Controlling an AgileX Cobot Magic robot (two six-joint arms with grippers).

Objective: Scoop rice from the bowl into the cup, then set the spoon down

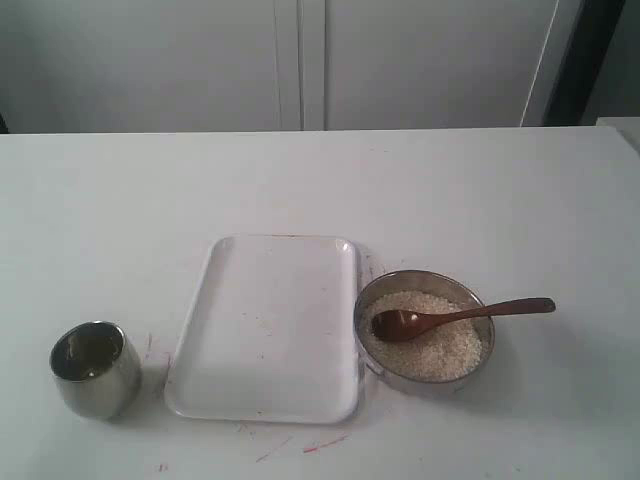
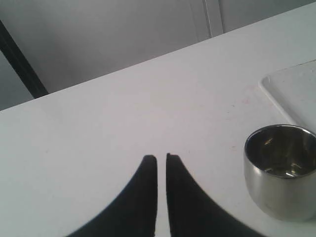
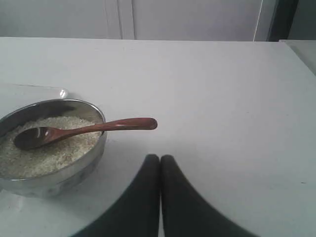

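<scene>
The steel bowl [image 1: 420, 274] stands on the white table at the right, holding a heap of white rice [image 1: 440, 350]. The wooden spoon [image 1: 460, 318] lies with its scoop on the rice and its handle over the rim, pointing right. The steel cup [image 1: 95, 368] stands upright at the front left. Neither gripper shows in the exterior view. My left gripper [image 2: 161, 157] hangs over bare table beside the cup [image 2: 281, 170], its fingers nearly together and holding nothing. My right gripper [image 3: 160, 157] is shut and empty, close to the spoon [image 3: 84, 129] handle's end, with the bowl [image 3: 74, 173] and rice [image 3: 44, 150] beside it.
A flat white tray [image 1: 265, 325] lies between cup and bowl, its right edge close to the bowl. Its corner [image 2: 296, 89] shows beyond the cup in the left wrist view. White cabinet doors stand behind the table's far edge. Faint red marks dot the table near the tray's front.
</scene>
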